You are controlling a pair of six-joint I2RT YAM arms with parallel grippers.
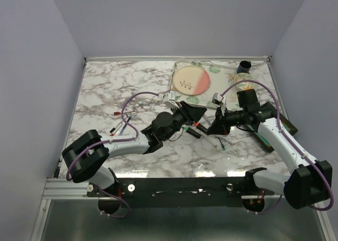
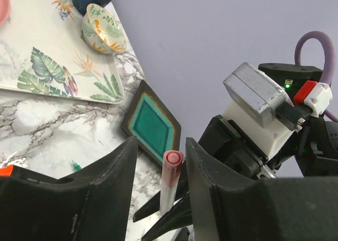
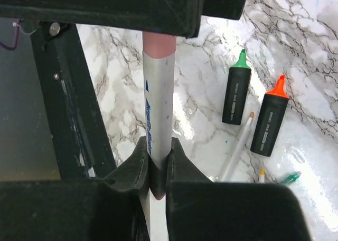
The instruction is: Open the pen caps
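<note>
Two arm bases at the near edge of the marble desk point(image 1: 105, 93), both arms angled inward and meeting over its middle. Right end effector point(image 3: 158, 170) pressed tight on the barrel of a silver pen point(image 3: 158, 104) with blue lettering, pinching it low down and holding it off the desk. At the pen's other end, the pink cap point(image 2: 172, 161), seated on the pen and lying between the fingers of the left end effector point(image 2: 162, 146). Those fingers spread wider than the cap, with a clear gap on one side; on the other side, touching or just beside, cannot tell which.

Under the held pen, flat on the desk: a green-topped highlighter point(image 3: 236, 90) and an orange-topped highlighter point(image 3: 270, 122), both black-bodied, near each other but apart. Between them a thin white pen point(image 3: 237, 146); close to the orange one's lower end, a small green piece point(image 3: 290, 176), too small to identify.

Left of the middle, a few thin pens point(image 1: 120, 126) scattered loose.

Farther right, a square green-glazed dish point(image 2: 153, 126) with a dark rim. At the far side, a leaf-print tray point(image 2: 63, 56) carrying a round pink-and-orange plate point(image 1: 191, 80), with a patterned bowl point(image 2: 103, 29) at its edge. Just beyond the bowl, a dark cup point(image 1: 244, 67) near the far right corner.
</note>
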